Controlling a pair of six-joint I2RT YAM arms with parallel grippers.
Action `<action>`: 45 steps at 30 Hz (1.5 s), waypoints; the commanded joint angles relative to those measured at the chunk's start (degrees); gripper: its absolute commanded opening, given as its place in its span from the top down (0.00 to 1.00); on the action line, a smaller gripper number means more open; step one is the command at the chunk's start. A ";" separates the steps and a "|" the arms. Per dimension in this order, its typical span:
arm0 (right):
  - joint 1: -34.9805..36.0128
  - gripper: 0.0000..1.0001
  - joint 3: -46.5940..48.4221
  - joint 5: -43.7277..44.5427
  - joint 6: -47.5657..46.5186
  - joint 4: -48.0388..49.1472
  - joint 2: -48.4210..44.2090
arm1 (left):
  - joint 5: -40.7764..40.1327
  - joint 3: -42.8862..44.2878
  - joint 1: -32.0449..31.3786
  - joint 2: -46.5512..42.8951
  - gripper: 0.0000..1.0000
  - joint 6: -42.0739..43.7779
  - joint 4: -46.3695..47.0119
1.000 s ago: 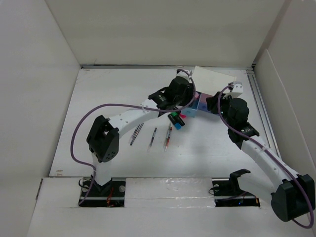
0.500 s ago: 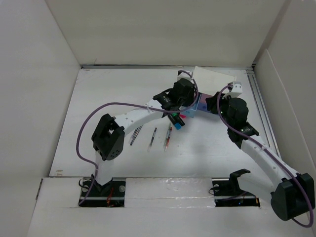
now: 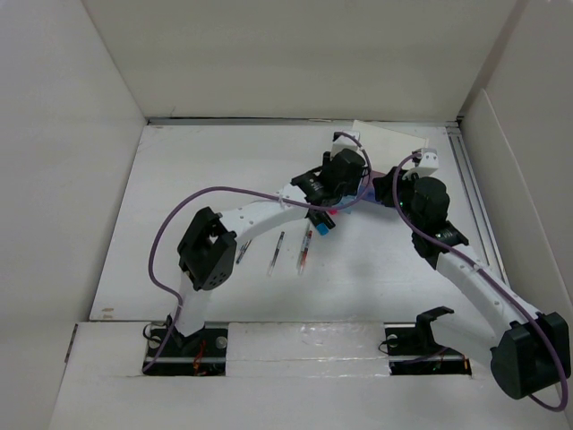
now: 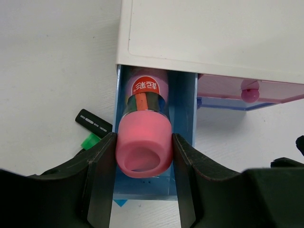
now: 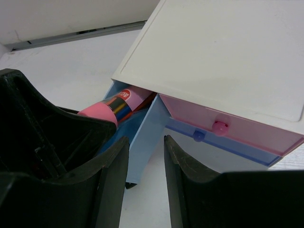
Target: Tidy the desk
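Note:
The white desk (image 3: 197,179) holds a small white box (image 3: 394,143) at the back right. Its blue drawer (image 4: 185,118) stands pulled open. My left gripper (image 4: 144,142) is shut on a glue stick with a pink cap (image 4: 144,147), whose far end lies inside the blue drawer under the box's top (image 4: 213,38). My right gripper (image 5: 146,142) is partly open by the blue drawer's side wall (image 5: 147,123), just right of the glue stick (image 5: 111,107). In the top view the left gripper (image 3: 351,190) and the right gripper (image 3: 387,190) meet at the box.
A black marker with a green cap (image 4: 92,126) lies left of the drawer. Three pens (image 3: 276,253) lie side by side mid-desk. A pink drawer (image 5: 228,123) and a lower blue drawer (image 5: 198,136) are shut. White panels wall the desk.
My left arm has moved right toward the box, carrying the glue stick into the open blue drawer. The right arm has stayed still.

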 commanded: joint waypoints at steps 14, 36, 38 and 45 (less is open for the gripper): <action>-0.31 0.59 1.41 -0.75 -0.16 2.65 -0.12 | 1.18 2.19 -0.12 -6.35 0.38 1.95 2.33; -0.31 1.00 1.67 -2.42 -0.33 3.18 1.82 | 12.27 -41.33 -2.74 -26.33 1.00 -9.21 21.47; -0.31 1.00 1.58 -2.25 -0.33 3.09 1.64 | 10.69 -39.49 -3.37 -24.11 1.00 -9.12 21.23; -0.31 1.00 1.41 -2.42 -0.33 3.01 1.11 | 9.97 -32.54 -3.90 -16.20 1.00 -8.42 22.81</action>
